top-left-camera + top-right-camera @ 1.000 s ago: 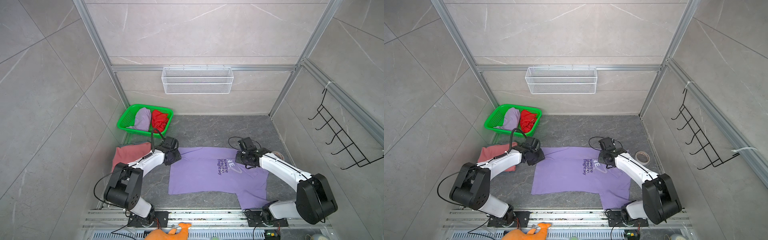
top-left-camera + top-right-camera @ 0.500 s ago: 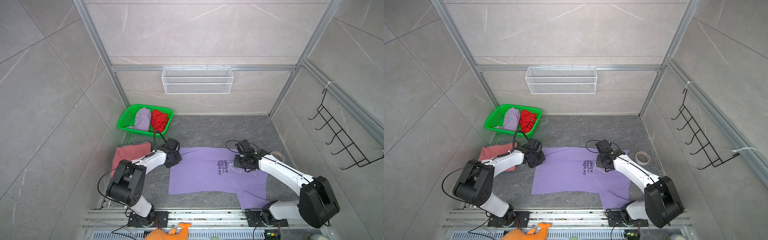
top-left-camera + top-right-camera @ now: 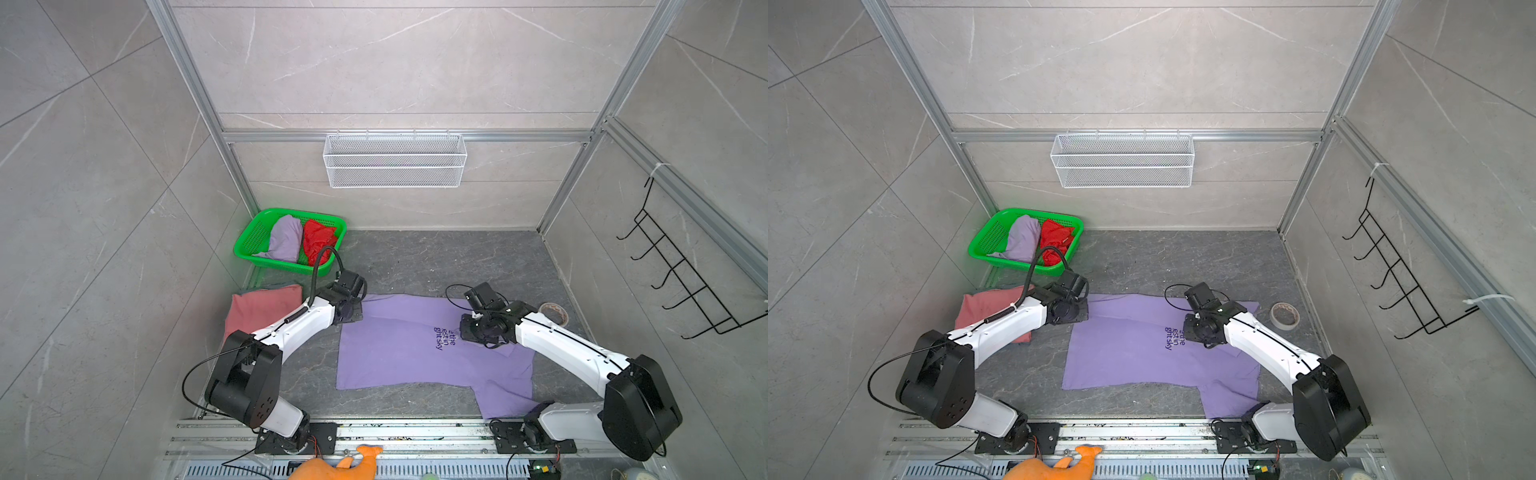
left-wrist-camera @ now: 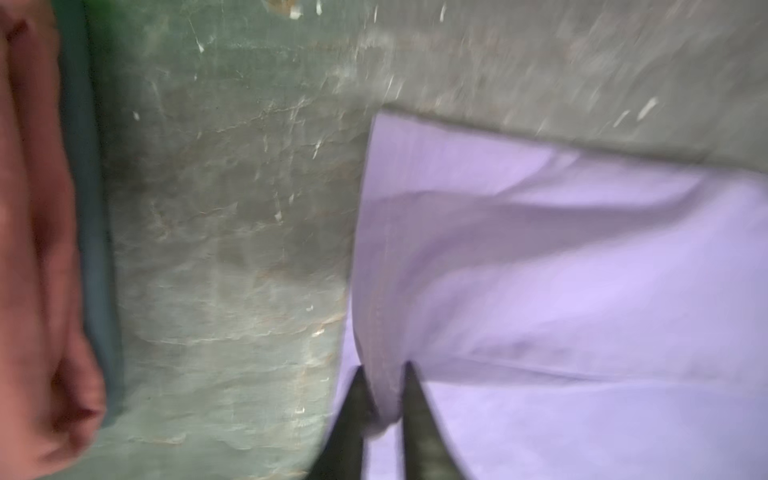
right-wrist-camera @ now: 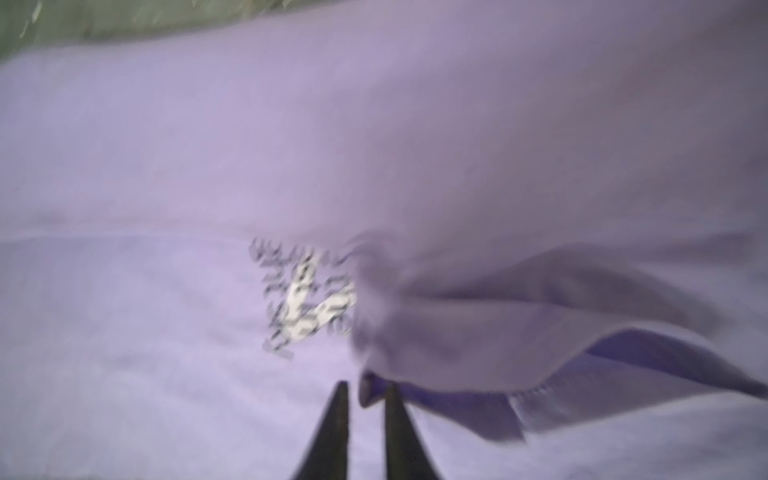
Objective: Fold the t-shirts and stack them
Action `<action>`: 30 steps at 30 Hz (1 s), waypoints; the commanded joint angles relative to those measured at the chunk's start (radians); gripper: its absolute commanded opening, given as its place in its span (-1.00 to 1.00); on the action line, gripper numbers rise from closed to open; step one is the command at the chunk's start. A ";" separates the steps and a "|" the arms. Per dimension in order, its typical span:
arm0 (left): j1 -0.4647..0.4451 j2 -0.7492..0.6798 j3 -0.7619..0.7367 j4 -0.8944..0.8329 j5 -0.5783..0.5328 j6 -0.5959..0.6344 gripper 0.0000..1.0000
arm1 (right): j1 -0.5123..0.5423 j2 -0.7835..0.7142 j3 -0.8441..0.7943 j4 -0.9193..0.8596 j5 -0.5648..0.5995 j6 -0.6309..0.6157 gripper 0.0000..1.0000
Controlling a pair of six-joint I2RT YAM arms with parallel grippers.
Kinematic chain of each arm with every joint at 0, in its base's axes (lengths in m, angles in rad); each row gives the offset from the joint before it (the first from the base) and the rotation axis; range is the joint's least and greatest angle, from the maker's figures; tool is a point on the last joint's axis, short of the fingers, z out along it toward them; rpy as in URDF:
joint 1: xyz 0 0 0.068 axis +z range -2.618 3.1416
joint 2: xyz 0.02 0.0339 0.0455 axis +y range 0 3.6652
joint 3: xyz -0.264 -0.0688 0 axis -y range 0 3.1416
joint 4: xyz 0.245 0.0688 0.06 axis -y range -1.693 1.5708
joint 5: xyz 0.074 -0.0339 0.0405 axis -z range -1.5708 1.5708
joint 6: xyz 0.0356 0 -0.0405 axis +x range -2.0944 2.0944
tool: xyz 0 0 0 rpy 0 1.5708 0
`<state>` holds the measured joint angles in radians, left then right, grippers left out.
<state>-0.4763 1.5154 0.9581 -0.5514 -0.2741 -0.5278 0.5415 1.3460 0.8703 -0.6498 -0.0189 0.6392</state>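
Right wrist view: lavender t-shirt (image 5: 166, 158), a flap (image 5: 498, 320) partly covering its print (image 5: 305, 291).

Large pale grey marble-look wall tiles (image 3: 395, 62) are filling most of both top views, with thin white veins. Aluminium frame posts (image 3: 196, 83) are rising along the corners, and a horizontal aluminium bar (image 3: 270, 136) is crossing the back wall (image 3: 395, 208). A white wire-mesh basket (image 3: 395, 160) is hanging from this bar, at the upper middle of the frame. A black wire hook rack (image 3: 681, 272) is hanging at the right edge. The floor (image 3: 436, 262) is showing dark grey stone with pale veins. Even light is falling everywhere.
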 commanded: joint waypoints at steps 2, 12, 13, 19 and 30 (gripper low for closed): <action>-0.023 -0.041 -0.002 -0.110 -0.072 -0.020 -0.11 | 0.033 -0.023 0.069 -0.129 -0.040 -0.009 -0.04; -0.030 -0.062 0.080 0.055 0.168 -0.013 0.10 | 0.016 0.027 0.128 -0.041 0.256 -0.012 0.17; -0.030 -0.043 0.083 0.077 0.189 -0.024 0.10 | 0.003 0.050 0.135 -0.040 0.269 -0.012 0.18; -0.036 0.097 0.095 0.230 0.294 -0.102 0.10 | -0.152 0.117 0.085 0.077 0.276 -0.032 0.17; -0.045 0.239 0.080 0.336 0.324 -0.230 0.09 | -0.354 0.289 0.098 0.156 0.284 -0.074 0.08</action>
<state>-0.5137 1.7546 1.0325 -0.2707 0.0315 -0.7044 0.2054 1.6054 0.9497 -0.4919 0.2123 0.5865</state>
